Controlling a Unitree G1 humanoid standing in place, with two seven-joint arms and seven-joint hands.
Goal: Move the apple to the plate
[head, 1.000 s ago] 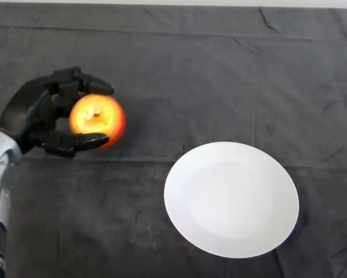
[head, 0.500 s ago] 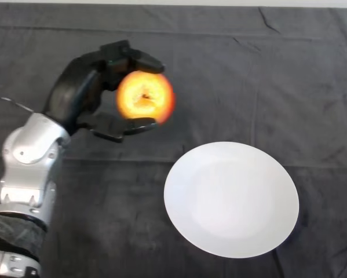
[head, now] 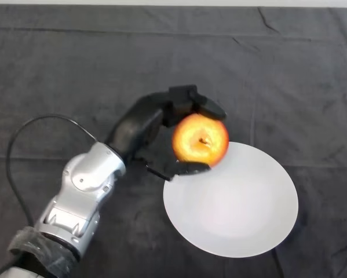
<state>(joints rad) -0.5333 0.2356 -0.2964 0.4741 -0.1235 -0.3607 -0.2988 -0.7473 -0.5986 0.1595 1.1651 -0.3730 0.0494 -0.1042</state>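
One apple (head: 200, 139) in left hand (head: 156, 119), over plate (head: 243, 214) rim.

You see a black hand (head: 147, 124) on a silver-grey arm (head: 83, 191) beside an apple (head: 200, 139) of glowing orange-yellow that reddens toward its edges, a plain white plate (head: 243, 214) without any pattern, and a dark charcoal cloth (head: 277, 75), faintly creased, over the table.
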